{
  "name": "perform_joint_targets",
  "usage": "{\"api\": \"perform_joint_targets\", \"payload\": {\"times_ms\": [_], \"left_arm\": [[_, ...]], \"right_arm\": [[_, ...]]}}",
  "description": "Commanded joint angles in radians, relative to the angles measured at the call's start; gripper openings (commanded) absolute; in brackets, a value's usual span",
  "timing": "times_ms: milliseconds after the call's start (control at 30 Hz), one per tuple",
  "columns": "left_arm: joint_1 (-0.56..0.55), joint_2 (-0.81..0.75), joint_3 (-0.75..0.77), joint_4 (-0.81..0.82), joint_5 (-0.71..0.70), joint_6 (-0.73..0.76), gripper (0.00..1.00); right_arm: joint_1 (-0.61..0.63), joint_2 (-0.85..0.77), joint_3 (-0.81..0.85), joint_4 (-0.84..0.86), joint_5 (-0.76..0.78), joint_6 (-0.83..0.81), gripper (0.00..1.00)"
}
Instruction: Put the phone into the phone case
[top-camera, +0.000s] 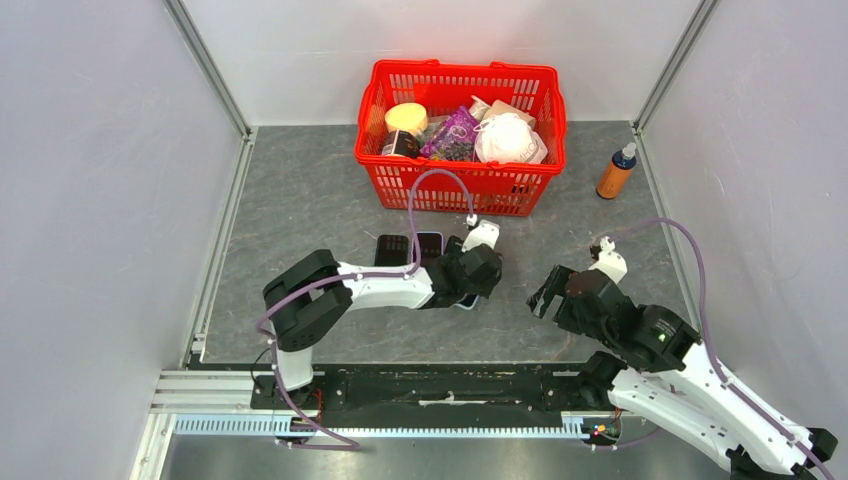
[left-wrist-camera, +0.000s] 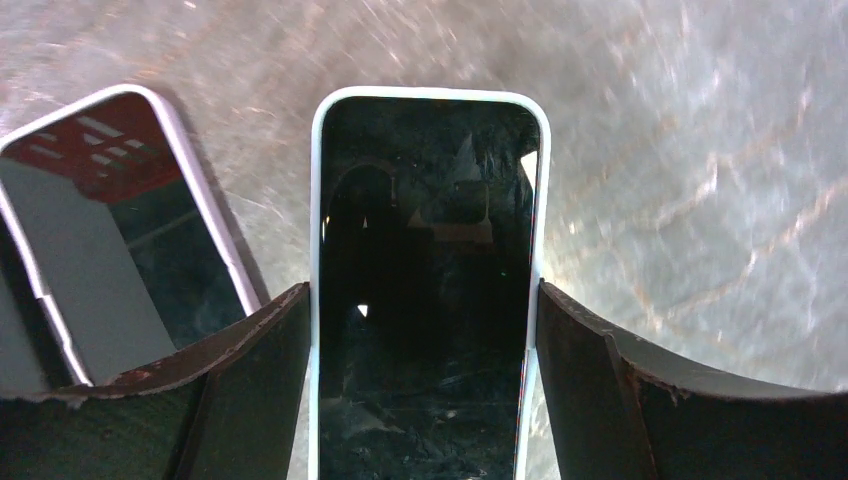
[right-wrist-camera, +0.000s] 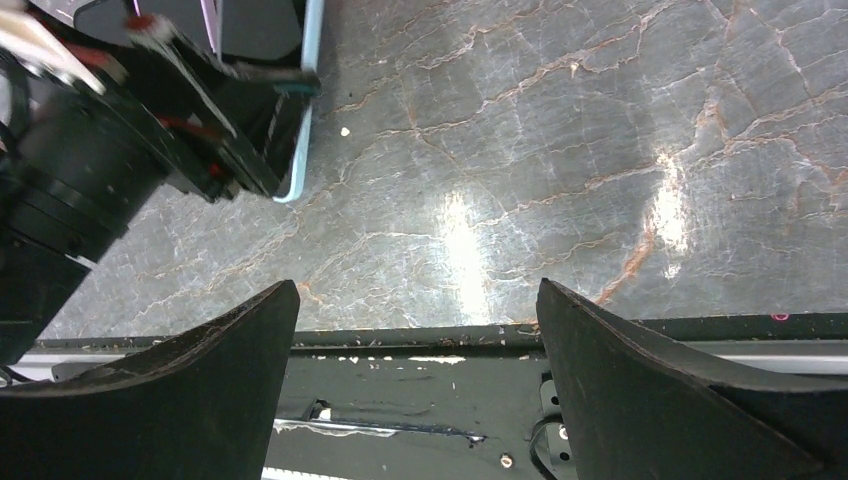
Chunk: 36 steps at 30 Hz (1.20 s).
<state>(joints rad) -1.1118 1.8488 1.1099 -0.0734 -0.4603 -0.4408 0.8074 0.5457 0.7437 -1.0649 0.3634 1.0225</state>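
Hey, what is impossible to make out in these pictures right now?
- Top view: the left pincer covers nearly all of the phone.
- Left wrist view: the phone's near end is cut off by the bottom edge; whether the fingers press it is unclear.
- Left wrist view: the neighbouring device is cropped by the left edge and a finger; phone or case, unclear.
- Top view: labels in the basket are too small to read.

Red lattice basket (top-camera: 470, 190) at twelve o'clock; orange bottle (top-camera: 616, 176), blue cap (top-camera: 627, 153), at two; black phone (left-wrist-camera: 428, 280), pale-blue rim; grey rust-veined table (top-camera: 300, 200).
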Motion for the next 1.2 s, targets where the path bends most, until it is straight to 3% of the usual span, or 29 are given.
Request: {"api": "perform_joint_targets", "payload": {"times_ms": [0,367,767,933,1067,1167], "left_arm": [[0.007,0.048,0.149,-0.091,-0.246,-0.243,0.25],[0.034,0.139,0.207,-0.164,-0.319,-0.500,0.26],[0.055,0.156,0.163,0.000,-0.291,-0.464,0.33],[0.055,0.158,0.156,0.032,-0.283,-0.440,0.48],[0.056,0.153,0.158,0.022,-0.278,-0.419,0.83],[0.056,0.142,0.151,0.017,-0.275,-0.404,0.86]], "right_arm": [[-0.002,0.024,-0.004,0.040,0.008,0.019,0.96],[-0.003,0.052,-0.015,0.048,0.000,0.017,0.96],[-0.002,0.098,-0.063,0.101,-0.038,0.018,0.96],[-0.002,0.111,-0.081,0.110,-0.044,0.018,0.97],[-0.002,0.106,-0.092,0.115,-0.045,0.023,0.97],[-0.002,0.106,-0.089,0.115,-0.044,0.024,0.97]]}}
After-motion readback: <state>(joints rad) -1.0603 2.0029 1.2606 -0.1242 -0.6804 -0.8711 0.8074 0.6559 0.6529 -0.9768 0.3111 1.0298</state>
